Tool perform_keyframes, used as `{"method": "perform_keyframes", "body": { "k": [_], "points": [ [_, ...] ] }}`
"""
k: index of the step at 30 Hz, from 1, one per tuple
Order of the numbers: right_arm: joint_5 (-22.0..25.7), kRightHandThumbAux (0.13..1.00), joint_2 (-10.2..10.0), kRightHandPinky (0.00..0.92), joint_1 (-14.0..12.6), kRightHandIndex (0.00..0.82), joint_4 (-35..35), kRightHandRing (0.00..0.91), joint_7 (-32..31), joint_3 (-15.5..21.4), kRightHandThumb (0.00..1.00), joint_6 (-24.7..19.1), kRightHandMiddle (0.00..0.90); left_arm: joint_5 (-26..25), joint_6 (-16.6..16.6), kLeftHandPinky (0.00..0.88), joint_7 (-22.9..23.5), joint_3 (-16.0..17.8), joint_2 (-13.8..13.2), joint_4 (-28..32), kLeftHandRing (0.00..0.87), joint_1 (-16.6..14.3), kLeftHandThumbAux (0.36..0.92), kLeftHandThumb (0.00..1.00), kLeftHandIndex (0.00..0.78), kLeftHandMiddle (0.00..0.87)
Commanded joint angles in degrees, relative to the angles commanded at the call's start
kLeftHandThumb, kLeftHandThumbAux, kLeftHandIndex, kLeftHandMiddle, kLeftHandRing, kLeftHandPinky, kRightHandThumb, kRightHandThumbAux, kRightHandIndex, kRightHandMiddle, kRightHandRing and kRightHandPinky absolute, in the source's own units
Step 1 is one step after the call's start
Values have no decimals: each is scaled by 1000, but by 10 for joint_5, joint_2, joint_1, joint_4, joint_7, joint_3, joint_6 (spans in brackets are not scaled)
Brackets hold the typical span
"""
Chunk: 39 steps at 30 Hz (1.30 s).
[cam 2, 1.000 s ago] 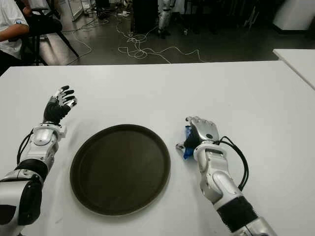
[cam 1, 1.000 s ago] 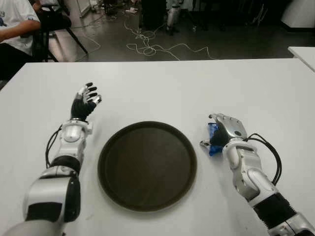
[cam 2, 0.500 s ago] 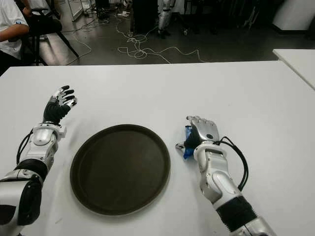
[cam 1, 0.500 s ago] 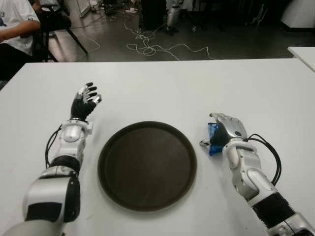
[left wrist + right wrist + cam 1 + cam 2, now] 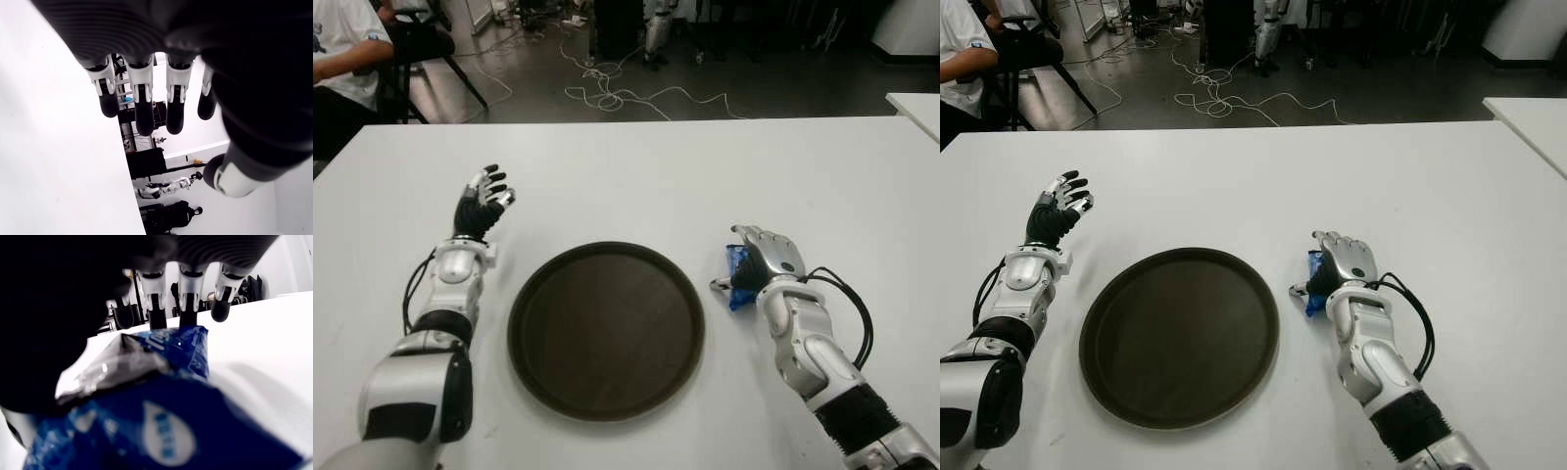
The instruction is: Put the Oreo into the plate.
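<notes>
The Oreo is a blue packet (image 5: 734, 272) lying on the white table (image 5: 636, 186) just right of the round dark plate (image 5: 607, 333). My right hand (image 5: 728, 260) covers the packet from the right, fingers arched over it and thumb at its plate side. In the right wrist view the packet (image 5: 161, 431) fills the space under the palm while the fingertips (image 5: 187, 308) reach out past it, not closed on it. My left hand (image 5: 485, 194) shows left of the plate, fingers relaxed and holding nothing. Nothing lies in the plate.
A seated person (image 5: 342, 49) and a chair (image 5: 426, 44) are beyond the table's far left corner. Cables (image 5: 617, 93) lie on the dark floor behind. Another white table (image 5: 915, 106) shows at the right edge.
</notes>
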State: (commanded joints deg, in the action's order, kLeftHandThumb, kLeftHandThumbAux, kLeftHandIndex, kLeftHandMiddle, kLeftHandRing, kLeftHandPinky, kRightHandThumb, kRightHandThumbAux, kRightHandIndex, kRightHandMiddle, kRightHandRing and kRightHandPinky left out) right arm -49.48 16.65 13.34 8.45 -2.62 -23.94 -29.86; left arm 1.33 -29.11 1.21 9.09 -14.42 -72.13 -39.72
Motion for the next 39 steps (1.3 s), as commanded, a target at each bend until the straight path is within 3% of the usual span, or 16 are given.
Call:
{"method": "perform_keyframes", "body": {
  "k": [9,14,18,23,29,37,38,39],
  "points": [
    [-5,690,2,146,-2,124,-9,163,-9,-2,0,-6,159,2,-3,93,-1,-1,0,2,131,2,693,0,129,167],
    [-14,845,7,292,-4,153,-13,283,-9,-7,0,-7,284,3,-3,92,-2,-2,-2,2,135,3,674,0,140,176],
    [-21,916,10,380,-5,146,-17,366,-5,-9,13,-4,406,1,-4,95,0,0,-2,2,140,3,678,0,148,184],
    [-22,951,10,456,-9,127,-16,469,12,-6,178,8,515,0,-3,89,3,1,-3,1,135,3,682,0,139,176],
    [-18,920,10,494,-11,139,-13,531,26,0,351,24,537,0,-3,98,3,2,-4,1,140,3,689,0,139,184],
    [-9,901,7,478,-12,152,-9,454,30,8,447,34,491,2,-4,88,0,2,-3,2,130,3,696,10,134,174],
    [-6,844,6,483,-12,240,-9,445,32,10,535,37,489,3,-4,86,-1,1,-4,2,126,3,688,7,130,170],
    [-3,824,5,485,-13,272,-9,440,34,12,566,39,487,4,-3,86,-2,0,-4,2,125,3,683,5,129,168]
  ]
}}
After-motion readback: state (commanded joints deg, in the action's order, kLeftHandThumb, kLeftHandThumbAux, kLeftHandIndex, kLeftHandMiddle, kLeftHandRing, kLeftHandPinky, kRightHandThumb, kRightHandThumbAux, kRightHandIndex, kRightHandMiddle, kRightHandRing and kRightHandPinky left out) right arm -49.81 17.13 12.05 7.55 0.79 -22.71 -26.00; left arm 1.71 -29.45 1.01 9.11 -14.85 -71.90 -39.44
